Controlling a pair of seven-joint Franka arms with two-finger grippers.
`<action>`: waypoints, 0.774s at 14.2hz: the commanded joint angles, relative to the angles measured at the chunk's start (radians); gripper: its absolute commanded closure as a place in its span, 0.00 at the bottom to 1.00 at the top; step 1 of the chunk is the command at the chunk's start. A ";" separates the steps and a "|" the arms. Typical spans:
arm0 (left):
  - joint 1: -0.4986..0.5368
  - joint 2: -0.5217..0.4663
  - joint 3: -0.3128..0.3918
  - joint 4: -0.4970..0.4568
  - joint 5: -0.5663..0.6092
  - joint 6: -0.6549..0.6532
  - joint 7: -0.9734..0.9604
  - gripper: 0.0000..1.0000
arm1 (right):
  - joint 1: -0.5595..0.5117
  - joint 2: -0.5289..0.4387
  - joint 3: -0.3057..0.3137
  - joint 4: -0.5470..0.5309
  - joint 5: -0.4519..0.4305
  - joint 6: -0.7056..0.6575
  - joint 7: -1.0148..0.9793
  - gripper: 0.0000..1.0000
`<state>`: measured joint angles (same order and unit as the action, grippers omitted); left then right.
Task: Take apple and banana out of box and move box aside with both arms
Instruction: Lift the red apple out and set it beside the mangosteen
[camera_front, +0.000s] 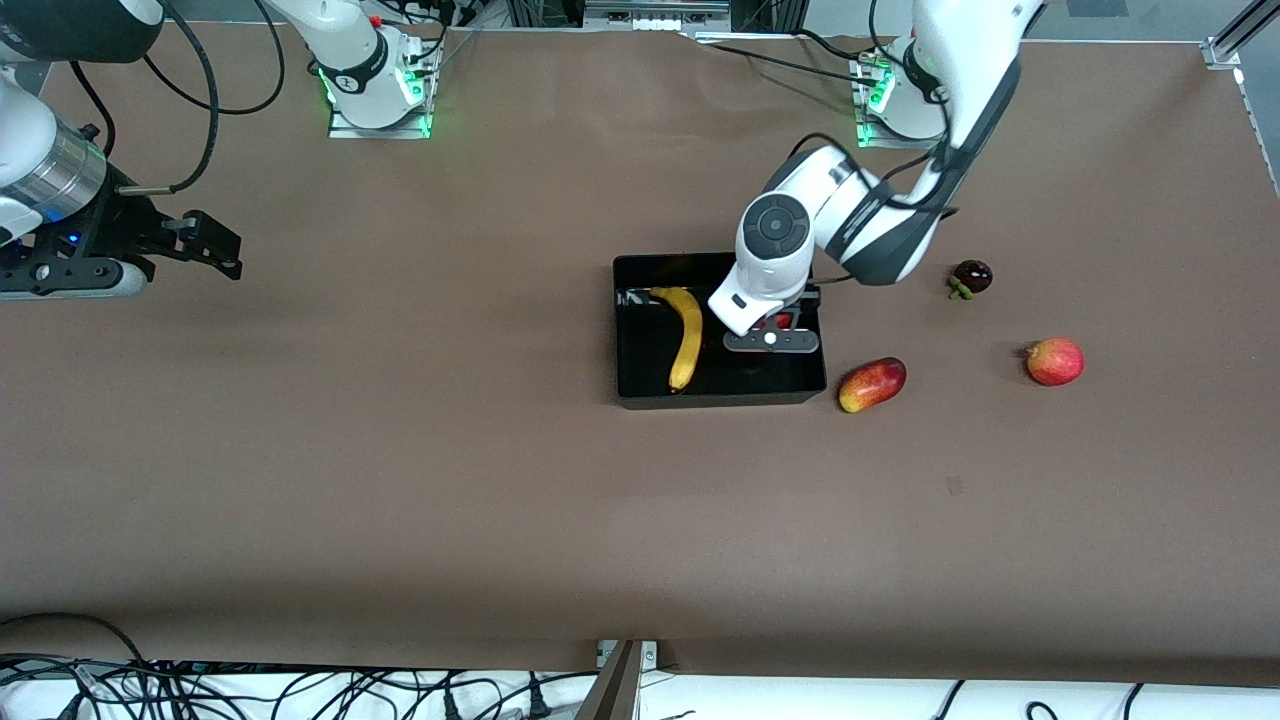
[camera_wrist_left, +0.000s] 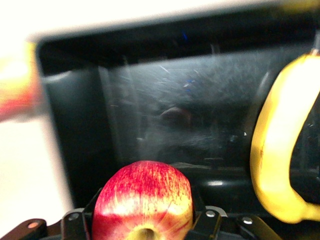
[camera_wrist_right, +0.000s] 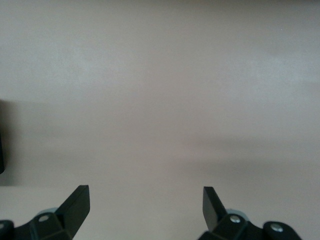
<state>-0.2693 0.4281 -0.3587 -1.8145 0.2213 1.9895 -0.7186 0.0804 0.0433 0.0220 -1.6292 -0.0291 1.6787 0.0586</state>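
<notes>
1. We see the shallow rectangular glossy black plastic box (camera_front: 640, 385) near the middle of the brown table (camera_front: 400, 480). It lies well apart from both arm bases.

2. The left gripper (camera_front: 775, 325) is down inside the box, at the end toward the left arm. In the left wrist view, the small round red apple with pale yellow streaks (camera_wrist_left: 143, 200) sits between the two fingers (camera_wrist_left: 75, 222). The jaws stand about half way and close against the apple's sides. We cannot tell if they press it firmly yet, so we do not call it a sure grip.

3. In the front view the wrist hides almost all of the apple, and only a bit of red shows under it. We judge the arm comes from above because the low walls of the box leave no room from the side.

4. The long curved yellow banana with darker tips (camera_front: 684, 335) lies in the same box, toward the right arm's end, just beside the left gripper but apart from it. It is not yet taken out.

5. The right gripper (camera_wrist_right: 145, 205) waits over bare table at the right arm's end, with its fingers wide apart and nothing between them. We think it stays away to leave room for the left arm.

6. An elongated red-yellow mango (camera_front: 872, 384) lies just beside the box. A round pinkish-red fruit (camera_front: 1055, 361) and a small dark purple fruit (camera_front: 971, 277) lie more toward the left arm's end.
</notes>
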 joint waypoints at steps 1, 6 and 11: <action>0.051 -0.022 0.000 0.183 -0.020 -0.275 0.104 0.74 | -0.005 0.003 0.004 0.017 0.012 -0.016 0.001 0.00; 0.328 -0.068 0.000 0.144 -0.026 -0.466 0.613 0.73 | -0.005 0.003 0.004 0.017 0.012 -0.016 0.001 0.00; 0.441 -0.173 -0.002 -0.238 -0.039 -0.153 0.782 0.73 | -0.005 0.003 0.004 0.017 0.012 -0.016 0.001 0.00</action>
<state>0.1824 0.3689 -0.3479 -1.8243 0.2114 1.6666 0.0475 0.0804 0.0433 0.0220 -1.6292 -0.0290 1.6784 0.0586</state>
